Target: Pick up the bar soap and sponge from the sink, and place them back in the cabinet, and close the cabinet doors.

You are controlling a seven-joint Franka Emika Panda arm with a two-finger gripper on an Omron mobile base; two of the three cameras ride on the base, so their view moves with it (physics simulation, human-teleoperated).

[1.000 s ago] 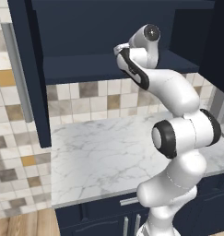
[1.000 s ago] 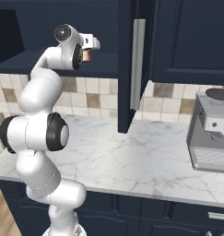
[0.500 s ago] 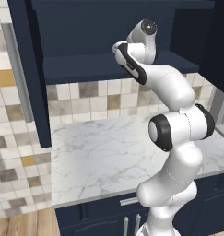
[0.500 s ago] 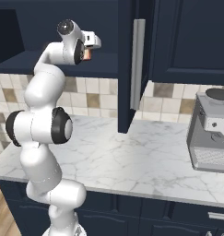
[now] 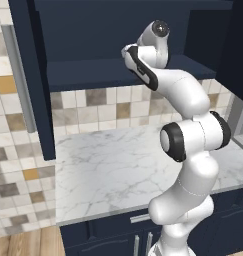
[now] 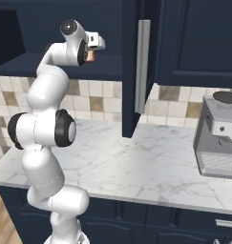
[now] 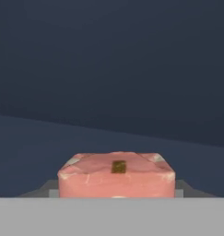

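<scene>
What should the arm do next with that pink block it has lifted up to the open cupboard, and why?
Probably ease a little lower and let go. The gripper is shut on the bar soap and has it inside the open cabinet, with the dark shelf just beneath and ahead in the hand view. How close the soap is to the shelf is hard to tell, so lower gently first.

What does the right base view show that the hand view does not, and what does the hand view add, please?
Right base view alone: the white arm reaching into the open cabinet, an open cabinet door with its silver bar handle, the marble counter, the tiled wall and a grey coffee machine. Hand view alone: the bar soap close up, pinkish with whitish corners and a small dark mark on top, above the dark shelf. Both share: the bar soap in the gripper and the cabinet's navy interior.
</scene>
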